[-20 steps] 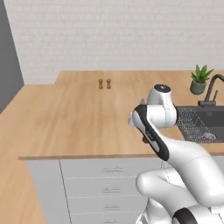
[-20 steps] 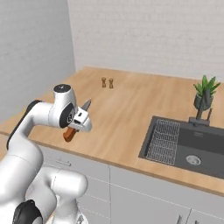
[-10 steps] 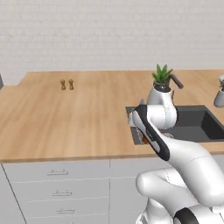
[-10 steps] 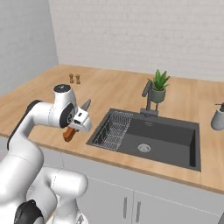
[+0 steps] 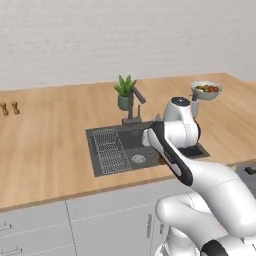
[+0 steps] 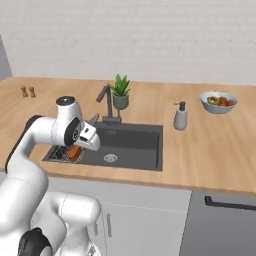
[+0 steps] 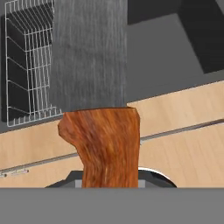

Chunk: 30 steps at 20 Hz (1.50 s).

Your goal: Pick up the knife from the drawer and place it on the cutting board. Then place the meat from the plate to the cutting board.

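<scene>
- claw point(image 6: 80, 147) clamped tight on knife point(image 7: 98, 109) by its orange-red handle; grey blade pointing away from it
- sink point(image 6: 130, 145) and wire rack point(image 7: 26, 65) just beyond claw

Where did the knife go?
The knife is held in the gripper, in front of the robot, above the near edge of the sink.

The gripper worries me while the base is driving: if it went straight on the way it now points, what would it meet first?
Probably the sink. The gripper, jaws shut on the knife, looks past the counter edge into the dark basin, with the wire rack off to one side. Depth is unclear.
</scene>
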Available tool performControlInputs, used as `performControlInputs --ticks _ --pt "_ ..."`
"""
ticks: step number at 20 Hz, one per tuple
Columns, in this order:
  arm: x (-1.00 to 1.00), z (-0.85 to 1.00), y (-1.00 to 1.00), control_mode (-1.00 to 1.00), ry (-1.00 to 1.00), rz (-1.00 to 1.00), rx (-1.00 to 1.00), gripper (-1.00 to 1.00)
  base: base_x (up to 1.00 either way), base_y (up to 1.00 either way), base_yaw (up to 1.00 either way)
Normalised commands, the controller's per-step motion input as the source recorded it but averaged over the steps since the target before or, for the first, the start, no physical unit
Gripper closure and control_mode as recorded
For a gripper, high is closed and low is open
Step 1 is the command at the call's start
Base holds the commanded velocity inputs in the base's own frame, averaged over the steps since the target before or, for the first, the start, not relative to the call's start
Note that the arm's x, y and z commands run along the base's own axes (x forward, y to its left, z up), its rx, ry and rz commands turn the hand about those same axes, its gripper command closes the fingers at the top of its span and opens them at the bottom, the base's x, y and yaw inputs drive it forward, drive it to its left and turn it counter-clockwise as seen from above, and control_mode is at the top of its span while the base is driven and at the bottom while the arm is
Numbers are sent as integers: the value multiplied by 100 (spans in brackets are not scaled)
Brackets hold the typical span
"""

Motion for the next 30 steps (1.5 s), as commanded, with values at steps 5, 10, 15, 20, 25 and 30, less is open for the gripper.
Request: performControlInputs --ticks 5,10,15,20,25,30 --pt "0 0 0 100 0 0 0 100 1 -43 -74" --pt "0 0 0 100 0 0 0 100 0 -30 -83" --pt "0 0 0 100 0 0 0 100 0 -37 -82" --pt "0 0 0 100 0 0 0 100 0 -50 -77" --pt "0 0 0 100 0 0 0 100 0 -34 -80" --pt "0 0 0 100 0 0 0 100 0 -3 -80"
